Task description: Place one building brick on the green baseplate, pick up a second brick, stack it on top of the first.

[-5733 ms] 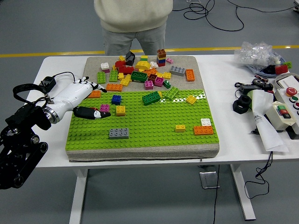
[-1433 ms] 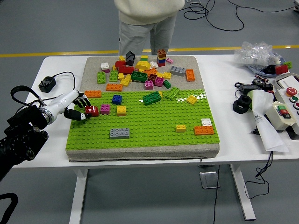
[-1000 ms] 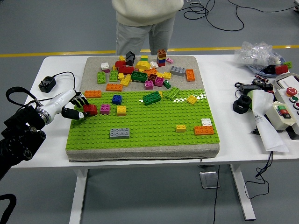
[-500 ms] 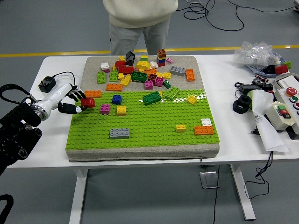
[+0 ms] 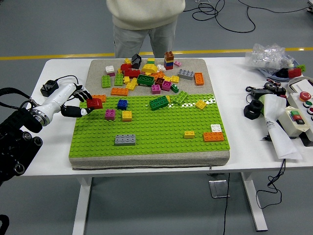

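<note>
My left hand (image 5: 83, 101), white with black fingertips, is at the left edge of the green baseplate (image 5: 156, 139). Its fingers are shut on a small red brick (image 5: 94, 103), held just above the plate's far left corner. A magenta brick (image 5: 110, 114), a yellow brick (image 5: 126, 115) and a blue brick (image 5: 122, 104) sit on the plate just right of the hand. A grey brick (image 5: 124, 140) lies nearer the front. My right arm is out of the picture.
A pile of loose bricks (image 5: 151, 76) covers the grey mat behind the plate. A person (image 5: 142, 22) stands at the far side. A black charger and cable (image 5: 49, 88) lie left of my hand. Tools and a control box (image 5: 298, 115) crowd the right.
My left hand closed on the red brick, then lifted it and drew back toward the far left corner of the plate. The person shifted slightly.
</note>
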Controlling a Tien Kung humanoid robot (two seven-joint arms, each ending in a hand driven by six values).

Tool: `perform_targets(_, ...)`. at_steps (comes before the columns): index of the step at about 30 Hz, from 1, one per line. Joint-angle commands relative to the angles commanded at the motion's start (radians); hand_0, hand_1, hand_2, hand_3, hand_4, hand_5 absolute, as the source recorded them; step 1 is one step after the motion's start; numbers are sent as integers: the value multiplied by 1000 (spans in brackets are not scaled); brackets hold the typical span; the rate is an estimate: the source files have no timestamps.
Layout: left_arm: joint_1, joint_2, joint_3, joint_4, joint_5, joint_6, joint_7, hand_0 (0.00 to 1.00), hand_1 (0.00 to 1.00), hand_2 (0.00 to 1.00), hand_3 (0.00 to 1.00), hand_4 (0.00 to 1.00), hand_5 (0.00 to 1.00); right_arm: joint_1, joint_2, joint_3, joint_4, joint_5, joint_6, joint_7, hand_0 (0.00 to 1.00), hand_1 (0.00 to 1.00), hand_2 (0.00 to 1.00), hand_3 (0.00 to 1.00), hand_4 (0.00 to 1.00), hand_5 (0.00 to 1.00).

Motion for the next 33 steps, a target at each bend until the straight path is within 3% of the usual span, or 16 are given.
perform_targets(5,51,-4,5,-99,-3,-7,13,608,520,513,477,583,97,0,-3,5,0,1,0,2,759,691,733,697,948,687)
perform_targets(21,183,-14,35,-290,-5,-15,42,609,520,514,478,585,102,-5,-11,16,0,-2,0,2,759,690,732,696,948,687)
perform_targets(33,255,-37,71,-334,-10,-11,47,611,522,515,480,587,108,-7,-10,19,0,-7,0,0,759,691,733,696,948,687)
